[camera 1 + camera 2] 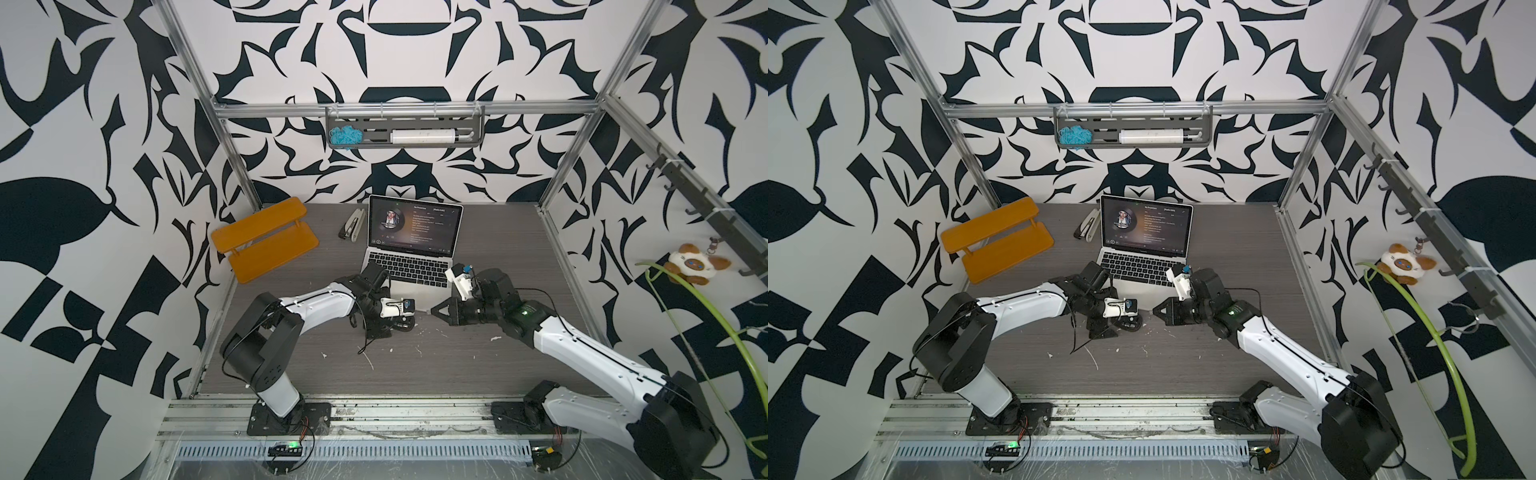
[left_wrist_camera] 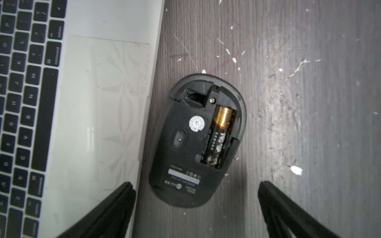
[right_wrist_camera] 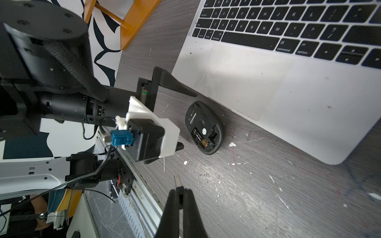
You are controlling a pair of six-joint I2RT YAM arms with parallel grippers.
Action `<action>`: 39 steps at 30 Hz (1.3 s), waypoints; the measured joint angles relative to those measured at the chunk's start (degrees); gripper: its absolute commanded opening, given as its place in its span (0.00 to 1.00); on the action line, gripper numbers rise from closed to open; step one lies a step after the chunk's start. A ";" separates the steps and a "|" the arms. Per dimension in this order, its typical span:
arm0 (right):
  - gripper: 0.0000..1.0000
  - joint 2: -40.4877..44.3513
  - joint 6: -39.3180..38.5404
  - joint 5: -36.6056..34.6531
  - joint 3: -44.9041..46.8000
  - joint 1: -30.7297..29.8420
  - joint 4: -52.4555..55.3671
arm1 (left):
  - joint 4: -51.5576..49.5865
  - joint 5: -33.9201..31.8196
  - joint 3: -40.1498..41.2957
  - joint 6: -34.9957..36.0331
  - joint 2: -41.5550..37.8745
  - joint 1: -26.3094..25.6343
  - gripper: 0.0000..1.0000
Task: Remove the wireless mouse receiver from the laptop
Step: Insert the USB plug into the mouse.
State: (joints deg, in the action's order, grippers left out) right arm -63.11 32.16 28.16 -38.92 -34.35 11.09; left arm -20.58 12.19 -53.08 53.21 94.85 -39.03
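Observation:
The wireless mouse receiver (image 3: 178, 184) is pinched between the fingers of my right gripper (image 3: 179, 190), which is shut on its black body. Its metal tip sticks out past the fingertips, clear of the laptop (image 3: 268, 92). In both top views the right gripper (image 1: 433, 311) hovers just off the front edge of the silver laptop (image 1: 415, 286). A black mouse (image 2: 195, 140) lies upside down on the table beside the laptop, its battery bay uncovered. My left gripper (image 2: 195, 184) hangs open over the mouse, one finger on either side, touching nothing.
An orange two-tier rack (image 1: 266, 239) and a stapler (image 1: 351, 226) sit left of the laptop at the back. A grey wall tray (image 1: 405, 143) holds blue yarn and a white tube. White flecks dot the dark wood-grain table (image 1: 457, 365). A metal rail (image 3: 144, 185) runs along the table's near edge.

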 measured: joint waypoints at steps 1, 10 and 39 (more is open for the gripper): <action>0.00 -0.02 0.04 0.00 0.00 0.00 -0.02 | 0.28 -0.04 -0.13 0.52 0.44 0.00 0.99; 0.00 -0.72 0.35 -0.02 0.00 0.00 -0.59 | 2.01 -0.20 -1.73 4.07 4.04 0.46 0.99; 0.00 -0.59 1.05 -2.47 1.68 0.70 -2.95 | -5.35 5.97 -7.87 -1.44 9.38 -4.11 0.53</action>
State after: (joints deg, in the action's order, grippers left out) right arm -63.70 33.21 25.69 -37.23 -33.65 8.14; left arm -25.93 18.15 -60.95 51.77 104.22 -43.13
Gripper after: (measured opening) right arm 0.053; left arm 0.616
